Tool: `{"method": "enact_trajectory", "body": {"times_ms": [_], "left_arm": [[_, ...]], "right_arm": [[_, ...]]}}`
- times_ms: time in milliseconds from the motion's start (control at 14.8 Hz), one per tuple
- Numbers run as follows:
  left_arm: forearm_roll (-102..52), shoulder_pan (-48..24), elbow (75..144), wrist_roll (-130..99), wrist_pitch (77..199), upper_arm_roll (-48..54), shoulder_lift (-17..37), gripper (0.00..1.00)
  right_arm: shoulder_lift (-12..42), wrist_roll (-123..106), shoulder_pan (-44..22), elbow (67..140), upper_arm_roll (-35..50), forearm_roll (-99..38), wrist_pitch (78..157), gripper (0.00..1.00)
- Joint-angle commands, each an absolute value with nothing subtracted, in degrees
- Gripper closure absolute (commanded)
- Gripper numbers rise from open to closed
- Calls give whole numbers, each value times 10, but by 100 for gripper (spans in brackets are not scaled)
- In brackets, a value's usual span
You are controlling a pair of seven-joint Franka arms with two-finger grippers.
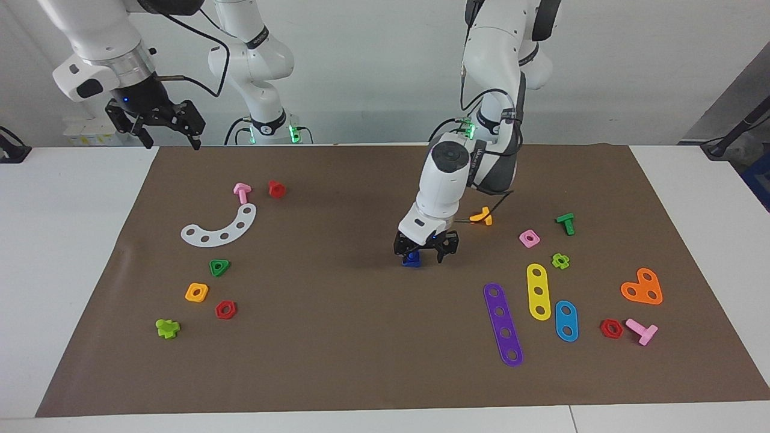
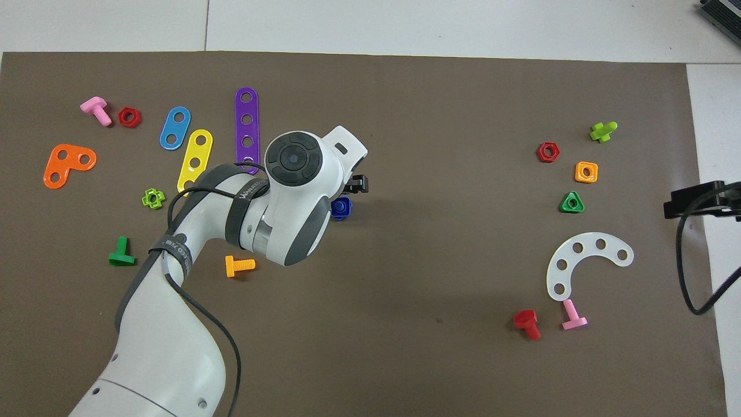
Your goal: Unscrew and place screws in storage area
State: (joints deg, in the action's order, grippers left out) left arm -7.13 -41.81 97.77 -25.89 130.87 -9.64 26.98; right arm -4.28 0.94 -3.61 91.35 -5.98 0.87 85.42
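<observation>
A small blue screw stands on the brown mat near its middle. My left gripper is low over the mat, open, its fingers just above the screw, which sits close to the finger toward the right arm's end. From overhead, the left wrist covers part of the blue screw, and only one black finger shows. My right gripper hangs open and holds nothing. It waits high over the mat's edge at the right arm's end and shows at the edge of the overhead view.
Toward the left arm's end lie purple, yellow and blue strips, an orange heart plate, orange, green and pink bolts and nuts. At the right arm's end lie a white arc, bolts and nuts.
</observation>
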Motion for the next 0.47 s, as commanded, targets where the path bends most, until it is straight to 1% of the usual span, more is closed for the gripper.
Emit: {"method": "enact_trajectory", "body": {"times_ms": [0, 136, 407], "left_arm": [[-81, -437, 1001, -258, 1324, -107, 266, 7], [-80, -447, 1017, -256, 1324, -107, 265, 9], [-78, -454, 1032, -255, 1321, -107, 260, 16]], "right_arm": [[-54, 15, -35, 925, -59, -1, 859, 0], [-54, 15, -35, 925, -59, -2, 859, 0], [-54, 15, -35, 925, -59, -2, 859, 0]]}}
